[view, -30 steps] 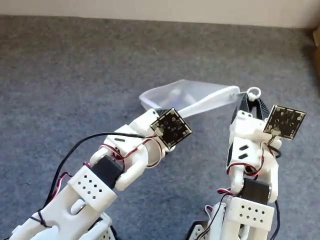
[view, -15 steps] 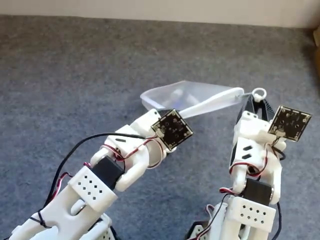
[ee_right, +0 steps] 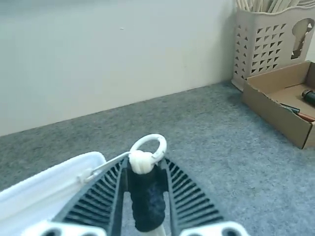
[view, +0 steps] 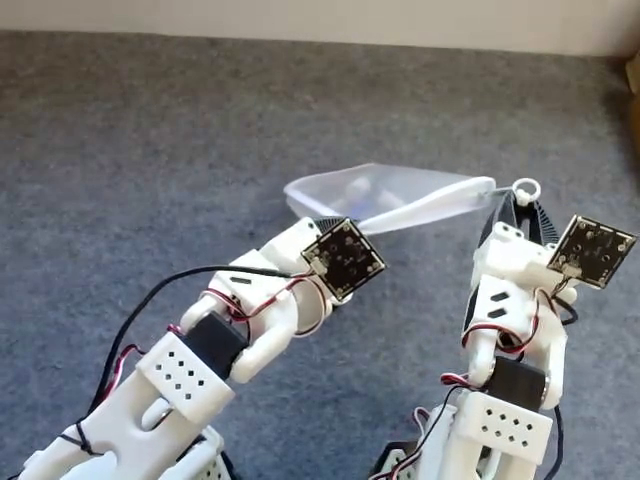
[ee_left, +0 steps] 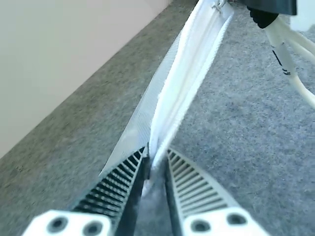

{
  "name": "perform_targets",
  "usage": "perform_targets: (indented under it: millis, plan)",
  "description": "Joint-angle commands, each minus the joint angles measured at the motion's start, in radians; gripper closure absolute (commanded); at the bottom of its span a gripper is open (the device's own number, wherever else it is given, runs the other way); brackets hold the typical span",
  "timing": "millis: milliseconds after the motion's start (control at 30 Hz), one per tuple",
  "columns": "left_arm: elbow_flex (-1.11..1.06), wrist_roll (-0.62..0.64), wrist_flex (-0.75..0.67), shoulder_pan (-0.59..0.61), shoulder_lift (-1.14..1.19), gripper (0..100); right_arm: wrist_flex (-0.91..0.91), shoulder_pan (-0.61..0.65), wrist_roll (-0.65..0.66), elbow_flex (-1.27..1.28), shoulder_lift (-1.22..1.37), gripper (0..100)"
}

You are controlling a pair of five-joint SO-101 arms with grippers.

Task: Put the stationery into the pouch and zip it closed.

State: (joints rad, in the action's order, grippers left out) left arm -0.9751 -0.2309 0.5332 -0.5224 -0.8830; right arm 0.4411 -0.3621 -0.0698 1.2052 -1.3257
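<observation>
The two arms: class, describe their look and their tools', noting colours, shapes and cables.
The left arm and right arm are white plastic shells around black motors, with rows of small holes near the base. Red, white and black wires loop past the joints. Each wrist carries a square black circuit board. Left tool and right tool have black ribbed fingers.

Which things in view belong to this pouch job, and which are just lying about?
Job in hand:
pouch
zip pull
left gripper, shut on the pouch's edge
right gripper, shut on the zip pull

Lying about:
perforated holder
cardboard box
</observation>
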Motion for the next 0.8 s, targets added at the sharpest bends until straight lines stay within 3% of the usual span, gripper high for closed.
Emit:
perform_targets:
  millis: [0, 267, 467, 767]
  plan:
    - [0.001, 0.015, 0.012, 0.091, -0.041, 99, -0.041, -0.116, -0.017, -0.016, -0.013, 99.4]
    - [0.001, 0.015, 0.012, 0.091, -0.041, 99, -0.038, -0.113, -0.02, -0.016, -0.013, 98.3]
    - [0.001, 0.015, 0.012, 0.09, -0.041, 99, 0.131, -0.008, -0.015, -0.024, -0.015, 85.4]
    - [0.001, 0.015, 0.011, 0.091, -0.041, 99, 0.2, 0.051, -0.014, -0.025, -0.015, 84.5]
